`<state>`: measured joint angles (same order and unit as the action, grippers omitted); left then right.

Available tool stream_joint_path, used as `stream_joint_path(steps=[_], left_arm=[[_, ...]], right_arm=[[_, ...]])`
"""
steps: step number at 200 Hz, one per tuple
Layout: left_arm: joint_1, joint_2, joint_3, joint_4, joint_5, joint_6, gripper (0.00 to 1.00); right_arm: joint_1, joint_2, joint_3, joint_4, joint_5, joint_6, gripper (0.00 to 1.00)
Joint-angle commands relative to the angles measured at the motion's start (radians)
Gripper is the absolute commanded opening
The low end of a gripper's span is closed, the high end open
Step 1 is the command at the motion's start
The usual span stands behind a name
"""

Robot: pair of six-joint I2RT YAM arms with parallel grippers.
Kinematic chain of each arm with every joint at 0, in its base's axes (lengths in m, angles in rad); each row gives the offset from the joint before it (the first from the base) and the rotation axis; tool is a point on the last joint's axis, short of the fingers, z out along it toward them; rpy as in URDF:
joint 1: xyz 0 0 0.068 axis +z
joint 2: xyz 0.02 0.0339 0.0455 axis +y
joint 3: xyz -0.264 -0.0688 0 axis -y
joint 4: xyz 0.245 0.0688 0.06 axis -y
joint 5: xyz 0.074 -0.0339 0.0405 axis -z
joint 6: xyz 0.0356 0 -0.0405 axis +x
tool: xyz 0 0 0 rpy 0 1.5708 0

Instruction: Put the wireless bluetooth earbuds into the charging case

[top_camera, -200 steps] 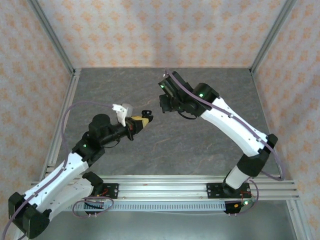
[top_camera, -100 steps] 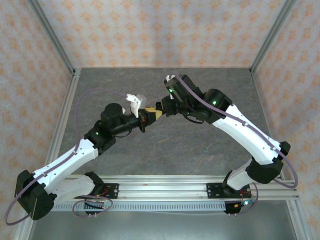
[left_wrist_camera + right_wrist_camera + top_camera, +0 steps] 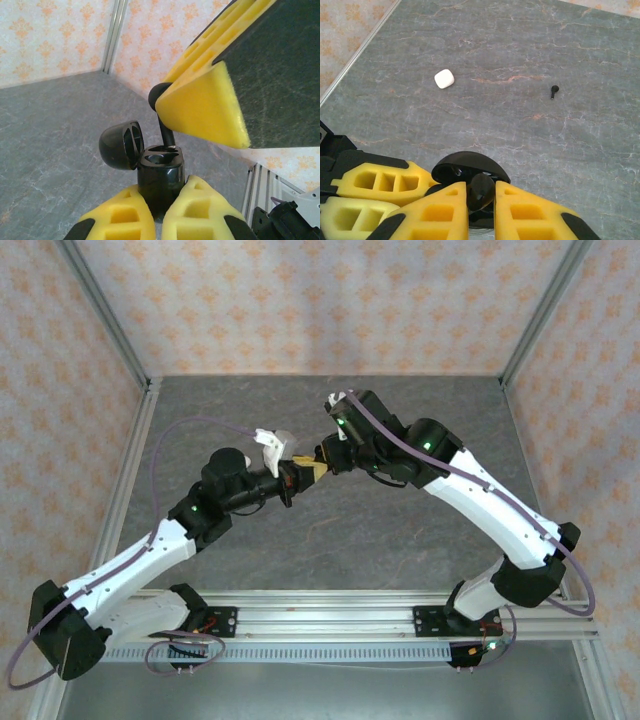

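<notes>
Top external: both arms reach in over the grey table (image 3: pixel 350 540) and meet mid-air near its centre. The left gripper (image 3: pixel 297 474) and right gripper (image 3: pixel 322 461) sit tip to tip, yellow fingers almost touching. What's between them is too small to read here.

Left wrist: the left gripper's jaws are narrow, clamped on the lower body of the black charging case (image 3: pixel 159 175), one yellow finger on each side. The case is upright with its lid (image 3: pixel 120 146) flipped open to the left, sockets exposed. A yellow finger of the right gripper comes in from the upper right, right above the case. A black earbud (image 3: pixel 164 131) hangs from that finger, head tucked against the pad and stem pointing down to the case's open top. The stem tip is at the socket rim; can't tell how deep it sits.

Right wrist: the right gripper (image 3: pixel 481 190) has its jaws nearly together, pinching the black earbud (image 3: pixel 480 184) between the fingertips. The case's open lid (image 3: pixel 465 167) is directly underneath, and the left gripper's yellow fingers (image 3: pixel 380 182) come in from the lower left, just beside it. Down on the table (image 3: pixel 520 45), well apart from the grippers, lie a white rounded case (image 3: pixel 444 78), closed, and off to the right a second black earbud (image 3: pixel 553 91), loose on the surface.
</notes>
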<state>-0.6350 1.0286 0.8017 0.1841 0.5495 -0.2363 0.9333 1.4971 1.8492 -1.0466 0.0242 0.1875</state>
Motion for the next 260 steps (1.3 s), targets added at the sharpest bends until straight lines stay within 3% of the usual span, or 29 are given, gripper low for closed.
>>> stream_joint_path(steps=[1,56,260], left_arm=[[-0.007,-0.022,0.022,0.014,-0.011,0.015,0.0],[-0.009,-0.01,0.024,0.015,-0.008,0.017,0.0],[-0.008,0.021,0.052,-0.019,-0.023,0.032,0.0]], right_arm=[[0.002,0.002,-0.016,0.014,-0.009,-0.016,0.17],[0.002,-0.011,-0.083,0.04,-0.025,0.004,0.17],[0.013,0.01,-0.039,-0.064,-0.102,-0.006,0.17]])
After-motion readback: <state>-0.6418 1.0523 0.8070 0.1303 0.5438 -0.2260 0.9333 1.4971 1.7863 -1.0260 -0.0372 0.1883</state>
